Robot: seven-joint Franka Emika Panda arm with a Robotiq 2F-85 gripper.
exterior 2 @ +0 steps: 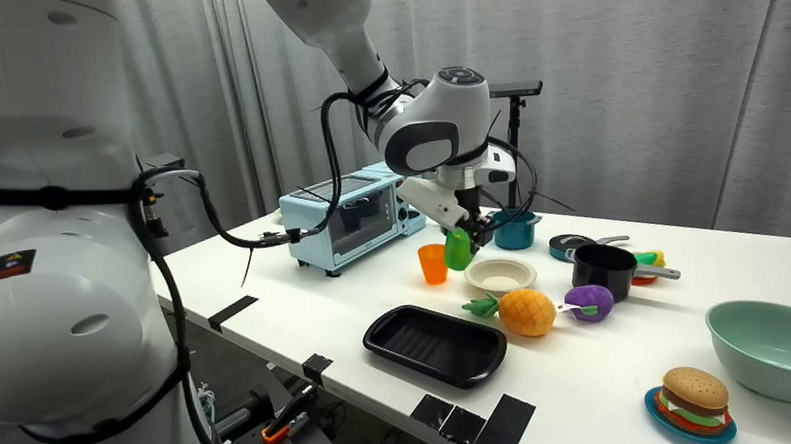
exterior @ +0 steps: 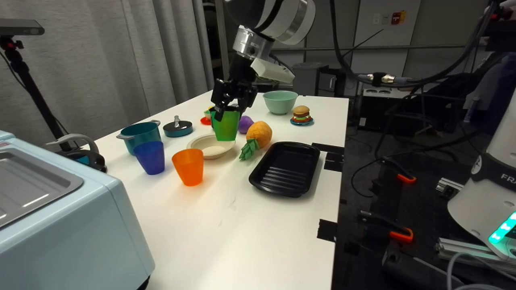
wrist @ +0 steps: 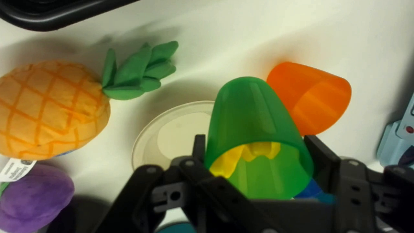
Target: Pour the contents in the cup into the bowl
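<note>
The green cup (exterior: 226, 128) is held above the table by my gripper (exterior: 230, 108), a little tilted. It also shows in an exterior view (exterior 2: 457, 251). In the wrist view the cup (wrist: 249, 110) stands between the two fingers (wrist: 255, 139), and yellow pieces (wrist: 226, 161) lie inside it. The white bowl (exterior: 213, 150) sits on the table close by and below the cup. In the wrist view the cup covers the right part of the bowl (wrist: 181, 132). In an exterior view the bowl (exterior 2: 500, 276) appears right of the cup.
The orange cup (exterior 2: 433, 263) and blue cup (exterior: 151, 157) stand near the bowl. A toy pineapple (exterior 2: 526, 313), purple toy (exterior 2: 590, 303), black tray (exterior: 287, 169) and black saucepan (exterior 2: 603, 272) surround it. A teal pot (exterior: 141, 135) and toaster oven (exterior 2: 344, 220) stand farther off.
</note>
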